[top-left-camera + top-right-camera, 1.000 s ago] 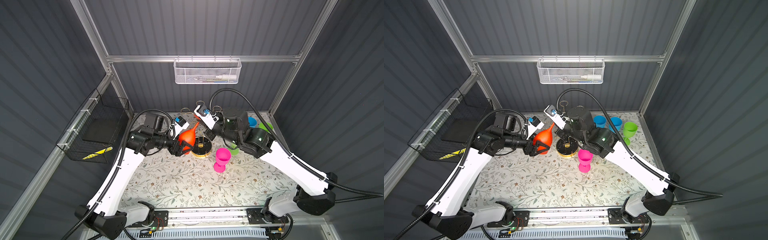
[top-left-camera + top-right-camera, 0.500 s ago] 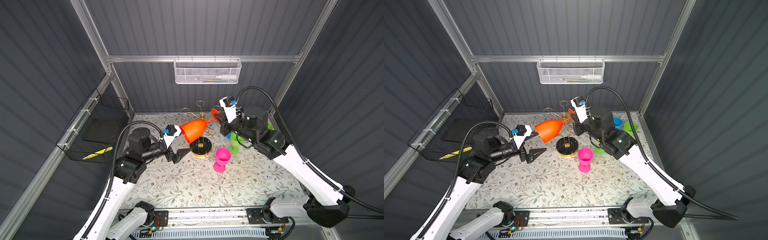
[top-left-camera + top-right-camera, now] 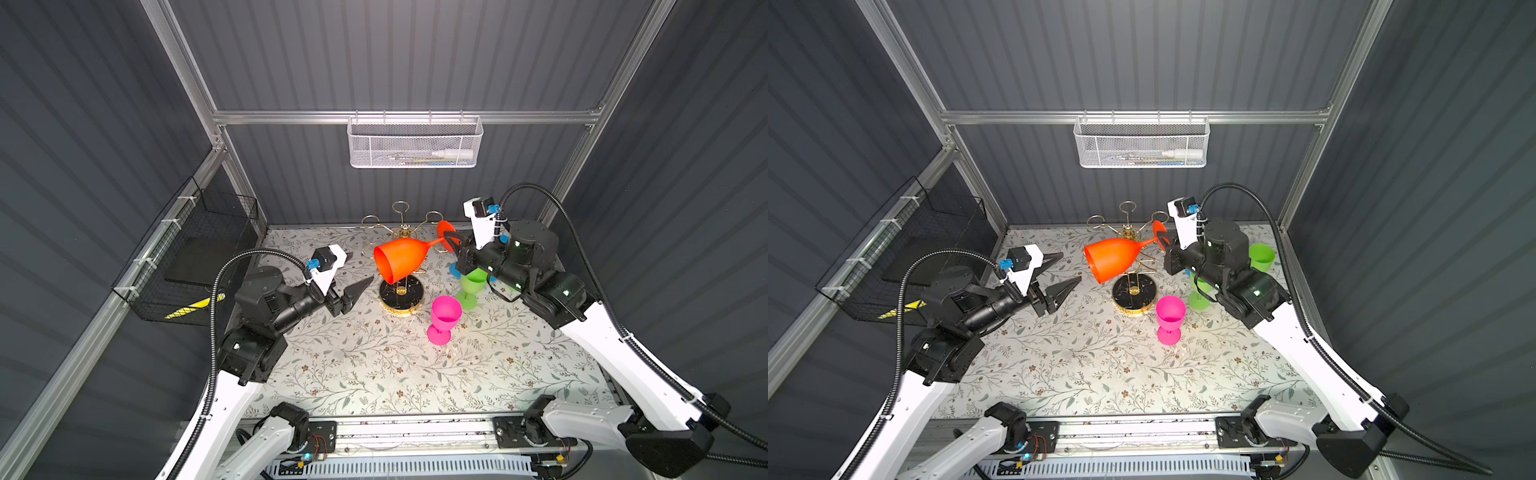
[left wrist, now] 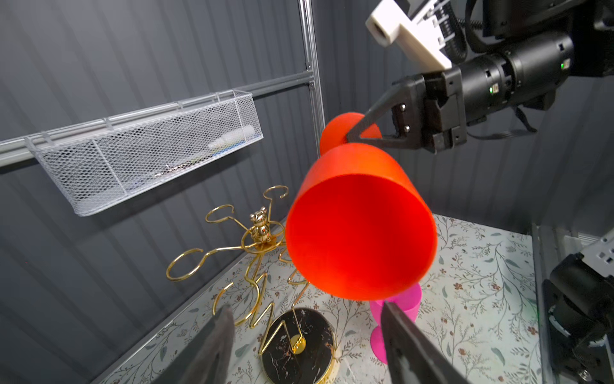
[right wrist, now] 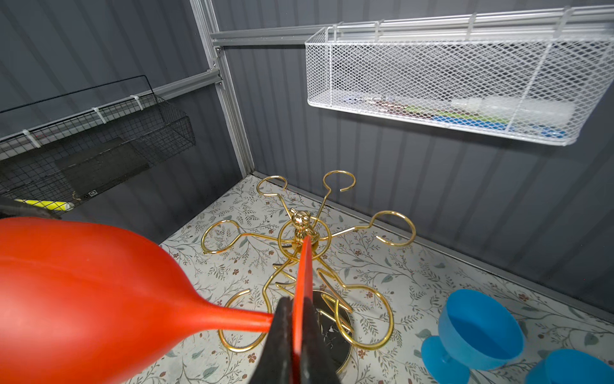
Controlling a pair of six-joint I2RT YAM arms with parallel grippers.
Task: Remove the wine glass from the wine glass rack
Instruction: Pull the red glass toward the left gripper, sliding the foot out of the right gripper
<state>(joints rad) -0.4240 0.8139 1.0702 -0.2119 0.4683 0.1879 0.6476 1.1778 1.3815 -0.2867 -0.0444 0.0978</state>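
Note:
The orange wine glass [image 3: 401, 259] [image 3: 1113, 257] lies on its side in the air above the wine glass rack [image 3: 411, 295] [image 3: 1142, 297], clear of its gold arms. My right gripper [image 3: 449, 243] [image 5: 300, 319] is shut on the glass's thin foot disc. The glass's open bowl [image 4: 358, 232] points toward my left gripper [image 3: 360, 268] [image 4: 307, 307]. That gripper is open and empty, a short way left of the rack. The rack's ring-ended arms [image 5: 395, 229] carry nothing.
A pink glass [image 3: 444, 318] and a green glass [image 3: 471, 286] stand upright right of the rack's base. Blue glasses [image 5: 478, 332] stand further back right, by another green one [image 3: 1260, 257]. A white mesh basket [image 3: 413, 143] hangs on the back wall, a black wire basket [image 3: 195, 257] on the left wall.
My left gripper let go of the orange bowl and moved up. My right gripper shut on the foot and carried the glass to the right, away from the rack's arm.

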